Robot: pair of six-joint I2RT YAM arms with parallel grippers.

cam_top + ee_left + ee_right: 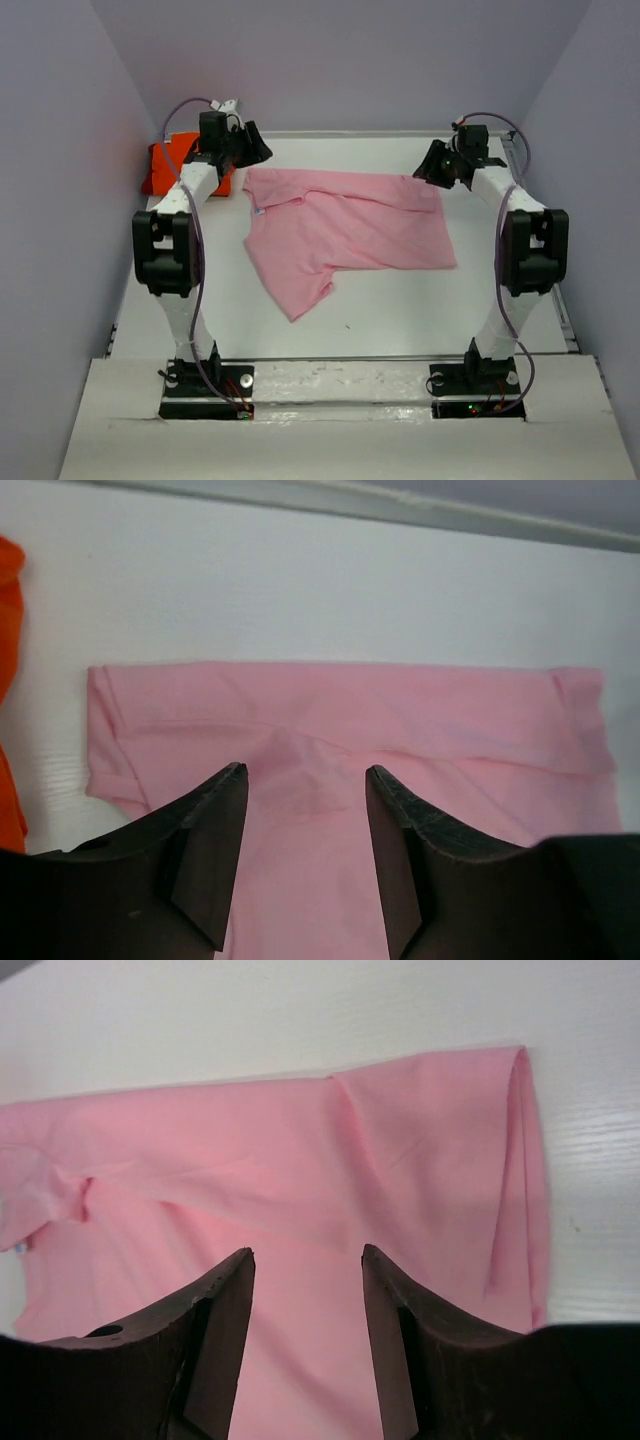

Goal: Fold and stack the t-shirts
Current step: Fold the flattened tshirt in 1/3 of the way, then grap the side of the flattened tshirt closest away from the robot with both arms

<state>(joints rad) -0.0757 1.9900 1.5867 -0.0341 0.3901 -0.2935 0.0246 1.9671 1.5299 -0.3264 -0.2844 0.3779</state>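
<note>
White table [400,310]: pink t-shirt [345,225] long axis left-right, corner pointing near; left pincer [305,772], right pincer [308,1252] open.

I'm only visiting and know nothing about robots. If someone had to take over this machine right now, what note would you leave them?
Left gripper: open, holding nothing, over the far left part of the pink t-shirt.
Right gripper: open, holding nothing, over its far right part.
Pink t-shirt: mid-table, its far edge apparently folded over, one corner pointing toward the arms.
Orange t-shirt: far left corner, partly hidden by the left arm; whether it is folded is unclear.
Done: at most one fold on the pink one.
Left: finish folding, then stack both.
</note>
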